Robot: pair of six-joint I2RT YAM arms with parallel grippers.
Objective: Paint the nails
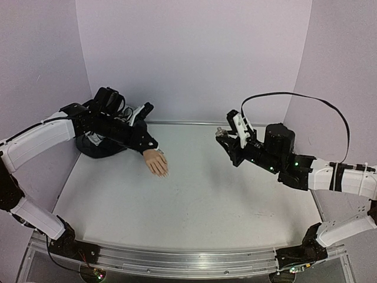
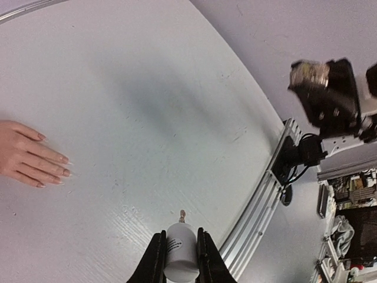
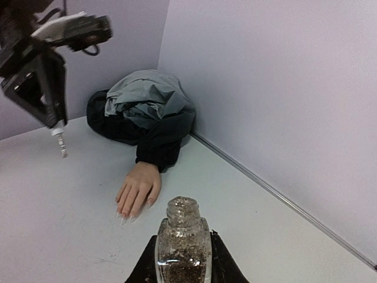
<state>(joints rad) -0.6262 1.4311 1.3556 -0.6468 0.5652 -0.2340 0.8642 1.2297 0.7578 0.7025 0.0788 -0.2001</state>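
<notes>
Two tools are clamped tight: your left gripper (image 2: 179, 236) pinches the white cap (image 2: 179, 252) with its brush (image 2: 182, 216) poking out, and your right gripper (image 3: 181, 260) grips the open glitter bottle (image 3: 181, 239). The nails (image 2: 66, 172) tip the mannequin hand (image 1: 157, 162), flat on the table (image 1: 224, 194) below the dark sleeve (image 3: 158, 150), well apart from the brush. Bring the brush over one nail, angle it down, and stroke lightly toward the tip without nudging the hand.

A: Is any text legible in the three views?
B: None. On the white cap (image 2: 180, 250), lower right of the mannequin hand (image 2: 29, 154), one small dark mark, too blurred to read. On the glitter bottle (image 3: 182, 247), nothing readable.
</notes>
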